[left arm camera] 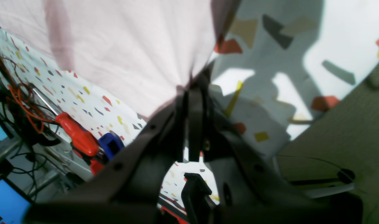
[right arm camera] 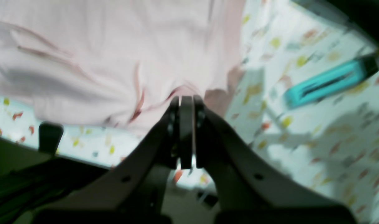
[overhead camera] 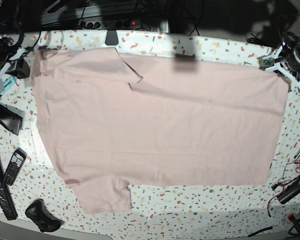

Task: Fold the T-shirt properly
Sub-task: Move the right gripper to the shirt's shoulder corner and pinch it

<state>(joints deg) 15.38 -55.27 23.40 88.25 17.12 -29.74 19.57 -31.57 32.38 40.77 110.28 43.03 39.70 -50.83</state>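
My left fingers [left arm camera: 194,90] are pinched tight on the T-shirt [overhead camera: 155,127] edge at its 2 o'clock corner; right fingers [right arm camera: 186,99] closed too, but empty and raised, at about 10 o'clock. Shirt lies spread plain-side up over the speckled surface [overhead camera: 200,200], hem at 3, sleeves at 11 and 7. Bare room at 6; red screwdriver [left arm camera: 76,133], teal tool [right arm camera: 329,82], phone [overhead camera: 13,166] crowd the sides.

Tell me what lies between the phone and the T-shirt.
Nothing does. In the base view, only bare speckled table separates the phone from the T-shirt.
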